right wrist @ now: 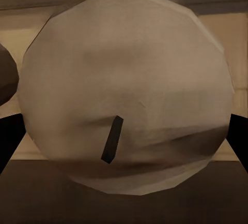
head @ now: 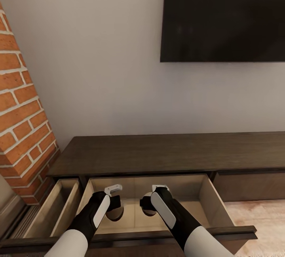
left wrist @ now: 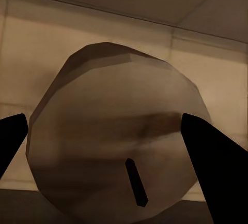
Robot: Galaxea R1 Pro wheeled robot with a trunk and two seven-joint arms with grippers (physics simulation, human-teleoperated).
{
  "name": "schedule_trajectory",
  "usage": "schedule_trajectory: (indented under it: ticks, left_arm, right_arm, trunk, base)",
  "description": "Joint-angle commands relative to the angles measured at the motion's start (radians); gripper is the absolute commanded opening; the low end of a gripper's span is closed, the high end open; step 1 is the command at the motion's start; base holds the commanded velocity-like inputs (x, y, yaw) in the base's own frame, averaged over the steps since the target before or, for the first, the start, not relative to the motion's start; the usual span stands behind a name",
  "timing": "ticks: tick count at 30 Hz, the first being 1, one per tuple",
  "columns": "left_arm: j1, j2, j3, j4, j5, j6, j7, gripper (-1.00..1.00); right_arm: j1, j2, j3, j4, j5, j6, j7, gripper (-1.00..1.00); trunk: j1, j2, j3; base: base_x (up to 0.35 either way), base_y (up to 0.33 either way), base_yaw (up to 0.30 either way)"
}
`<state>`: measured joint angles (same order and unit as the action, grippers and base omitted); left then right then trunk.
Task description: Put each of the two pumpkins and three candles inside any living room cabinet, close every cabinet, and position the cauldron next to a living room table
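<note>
The long dark-brown cabinet (head: pixel 166 152) stands against the wall with its middle drawer (head: pixel 211 203) pulled out, pale wood inside. Both grippers reach down into that drawer, side by side. My left gripper (head: pixel 114 208) is shut on a beige candle (head: pixel 115 215). In the left wrist view this candle (left wrist: pixel 113 125) shows its flat round top and dark wick between the dark fingers (left wrist: pixel 214 175). My right gripper (head: pixel 148 206) is shut on a second candle (head: pixel 147 211). Up close that candle (right wrist: pixel 129 89) spans the gap between the fingers (right wrist: pixel 9 138). The left candle's edge (right wrist: pixel 5 76) shows beside it.
A narrower drawer (head: pixel 55 207) at the cabinet's left end also stands open. A red brick chimney (head: pixel 21 122) rises at the left. A black TV (head: pixel 223 16) hangs on the wall above. The open drawer's dark front (head: pixel 233 233) lies close to me, with pale floor (head: pixel 261 213) at the right.
</note>
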<state>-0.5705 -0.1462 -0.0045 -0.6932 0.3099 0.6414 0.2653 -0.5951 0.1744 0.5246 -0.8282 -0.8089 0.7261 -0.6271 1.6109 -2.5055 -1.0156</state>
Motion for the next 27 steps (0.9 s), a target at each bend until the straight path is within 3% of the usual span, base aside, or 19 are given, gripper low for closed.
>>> schedule_trajectory:
  ticks: [1,21,27]
  left_arm:
    - [0.0,0.0,0.0,0.0,0.0,0.0,0.0,-1.0]
    - [0.0,0.002,0.0,0.0,0.0,0.007,-0.003,-1.0]
    - [0.0,0.003,0.0,0.0,0.001,0.008,-0.004,-1.0]
  right_arm:
    - [0.0,0.0,0.0,0.0,0.0,-0.001,0.0,-1.0]
    - [0.0,0.0,0.002,0.0,0.001,-0.001,-0.001,-1.0]
    - [0.0,0.0,0.002,0.0,0.0,-0.001,-0.001,-1.0]
  trunk:
    - [0.0,0.0,-0.004]
    - [0.009,-0.005,-0.081]
    - [0.01,-0.005,-0.085]
  base:
    - [0.0,0.0,0.0]
    - [0.0,0.0,0.0]
    - [0.0,0.0,0.0]
